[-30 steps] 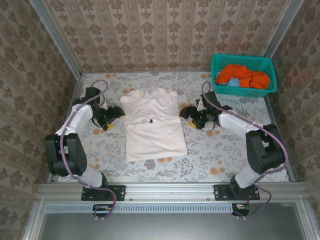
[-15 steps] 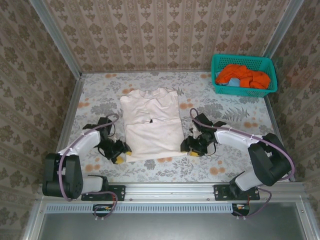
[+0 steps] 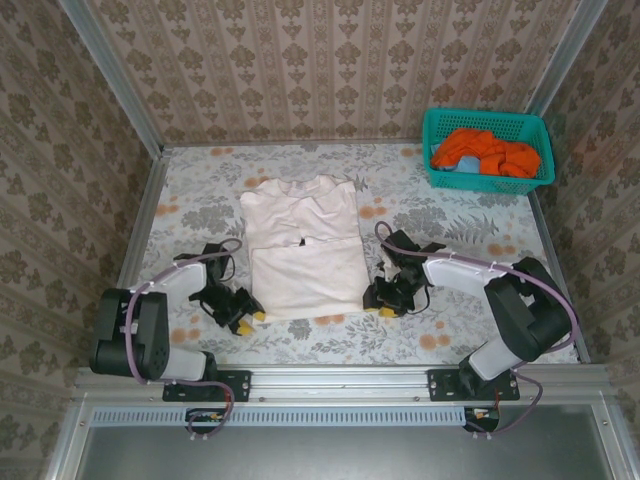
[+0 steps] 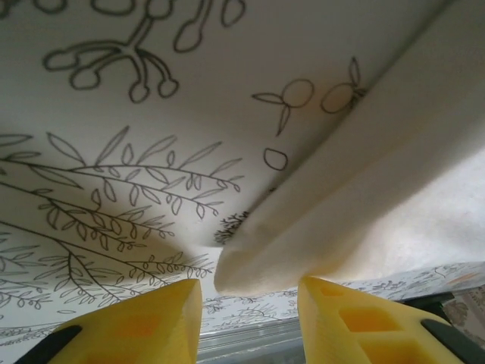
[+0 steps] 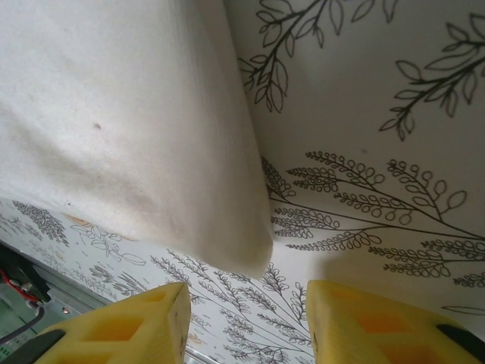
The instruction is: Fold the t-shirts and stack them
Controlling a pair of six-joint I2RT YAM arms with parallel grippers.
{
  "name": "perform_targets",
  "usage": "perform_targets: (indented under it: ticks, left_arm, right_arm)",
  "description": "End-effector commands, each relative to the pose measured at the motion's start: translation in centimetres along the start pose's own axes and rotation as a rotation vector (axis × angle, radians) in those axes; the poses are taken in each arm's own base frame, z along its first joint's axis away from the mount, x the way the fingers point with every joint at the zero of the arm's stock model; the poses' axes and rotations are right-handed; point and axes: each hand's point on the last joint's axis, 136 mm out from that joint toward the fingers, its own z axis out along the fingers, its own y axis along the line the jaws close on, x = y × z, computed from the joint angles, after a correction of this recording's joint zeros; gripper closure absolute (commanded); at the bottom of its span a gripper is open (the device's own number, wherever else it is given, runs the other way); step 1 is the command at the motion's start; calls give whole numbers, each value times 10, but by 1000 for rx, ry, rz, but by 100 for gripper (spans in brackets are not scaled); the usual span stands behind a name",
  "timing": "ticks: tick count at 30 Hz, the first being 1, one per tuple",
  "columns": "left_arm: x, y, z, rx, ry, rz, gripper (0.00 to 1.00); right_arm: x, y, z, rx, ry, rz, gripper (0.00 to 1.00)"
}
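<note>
Left pincer (image 3: 247,318) is low on the table (image 3: 200,205) at the near left corner of the cream t-shirt (image 3: 303,255), fingers apart with the cloth corner in the gap. Right pincer (image 3: 377,303) stands likewise at the near right corner, fingers apart. The shirt lies flat mid-table; orange t-shirts (image 3: 485,150) sit in the teal basket (image 3: 487,118) at the far right corner.

Cream t-shirt (image 3: 303,250): off-white, spread flat as a narrow rectangle with the sleeves tucked in and the collar at the far end.
Fold: a crease crosses its middle, with a small black mark on it.
Place: well left of the teal basket (image 3: 436,124), nearer the front.
Orange t-shirts (image 3: 485,150): bright orange, crumpled in a heap inside the basket.
</note>
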Motion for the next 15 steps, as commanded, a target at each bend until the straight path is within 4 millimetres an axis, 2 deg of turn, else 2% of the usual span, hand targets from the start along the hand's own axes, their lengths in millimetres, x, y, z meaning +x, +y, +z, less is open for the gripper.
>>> perform_targets:
  ticks: [1, 7, 15]
  left_arm:
    - [-4, -2, 2, 6, -13, -10, 63]
    - [-11, -5, 5, 8, -22, 3, 69]
    - [-17, 0, 11, -29, -30, 7, 85]
  right_arm:
    - [-4, 1, -2, 26, -9, -21, 54]
    - [-9, 4, -3, 34, -12, -17, 56]
    - [-11, -5, 7, 75, 21, 13, 69]
